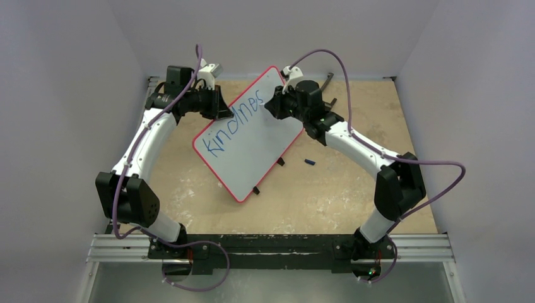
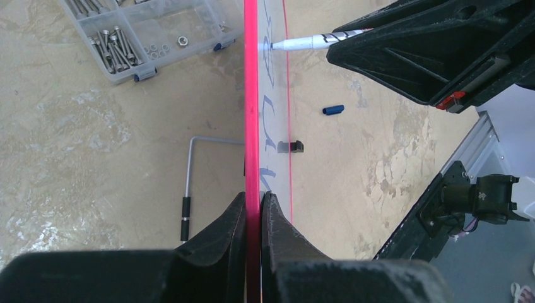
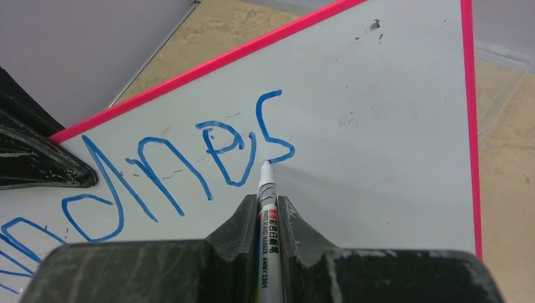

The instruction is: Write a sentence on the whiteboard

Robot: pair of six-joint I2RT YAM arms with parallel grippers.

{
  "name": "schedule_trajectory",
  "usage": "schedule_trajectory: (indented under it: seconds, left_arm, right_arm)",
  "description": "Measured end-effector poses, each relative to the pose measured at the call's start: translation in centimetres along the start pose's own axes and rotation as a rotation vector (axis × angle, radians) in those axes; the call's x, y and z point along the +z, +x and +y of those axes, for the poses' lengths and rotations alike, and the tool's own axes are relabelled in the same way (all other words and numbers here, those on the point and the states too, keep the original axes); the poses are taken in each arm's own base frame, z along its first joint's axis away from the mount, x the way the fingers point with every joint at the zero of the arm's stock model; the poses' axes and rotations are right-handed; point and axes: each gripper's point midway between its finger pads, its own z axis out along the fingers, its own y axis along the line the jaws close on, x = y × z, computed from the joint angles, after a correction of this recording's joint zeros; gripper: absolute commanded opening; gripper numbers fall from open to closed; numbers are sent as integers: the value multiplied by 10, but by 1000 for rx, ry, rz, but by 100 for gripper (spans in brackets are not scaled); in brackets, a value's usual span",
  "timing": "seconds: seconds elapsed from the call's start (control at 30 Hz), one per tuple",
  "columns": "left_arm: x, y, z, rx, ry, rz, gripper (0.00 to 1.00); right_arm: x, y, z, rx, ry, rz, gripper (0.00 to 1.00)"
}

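Note:
The whiteboard (image 1: 252,136), white with a red rim, is held slanted above the table. The sentence (image 1: 233,120) reads "kindnes" in blue along its upper left part; it also shows in the right wrist view (image 3: 214,148). My left gripper (image 2: 253,202) is shut on the board's red rim (image 2: 251,95) at its upper left edge (image 1: 217,104). My right gripper (image 3: 267,205) is shut on a white marker (image 3: 267,196). The marker's tip touches the board at the bottom of the last "s". In the left wrist view the marker (image 2: 309,42) meets the board edge-on.
A blue marker cap (image 1: 309,162) lies on the table right of the board; it also shows in the left wrist view (image 2: 333,110). A clear compartment box of screws (image 2: 151,35) and a metal hex key (image 2: 187,183) lie beyond the board's far side. Black clips (image 1: 256,190) sit on the board's lower edge.

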Motion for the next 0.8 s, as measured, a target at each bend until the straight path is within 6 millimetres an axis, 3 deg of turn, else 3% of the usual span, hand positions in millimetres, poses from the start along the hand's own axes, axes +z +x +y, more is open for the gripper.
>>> schedule_trajectory:
  seconds: [0.3,0.57,0.8]
  left_arm:
    - [-1,0,-3,4,17,-1,0]
    - [0,0,-5,10,20,-2,0]
    - [-1,-1,-6,11,20,-2,0]
  right_arm:
    - [-13,0,5,0,-10,6,0]
    - [-38,-34,10,11,5,-86,0]
    - [-36,-45,-6,30,73,-128,0]
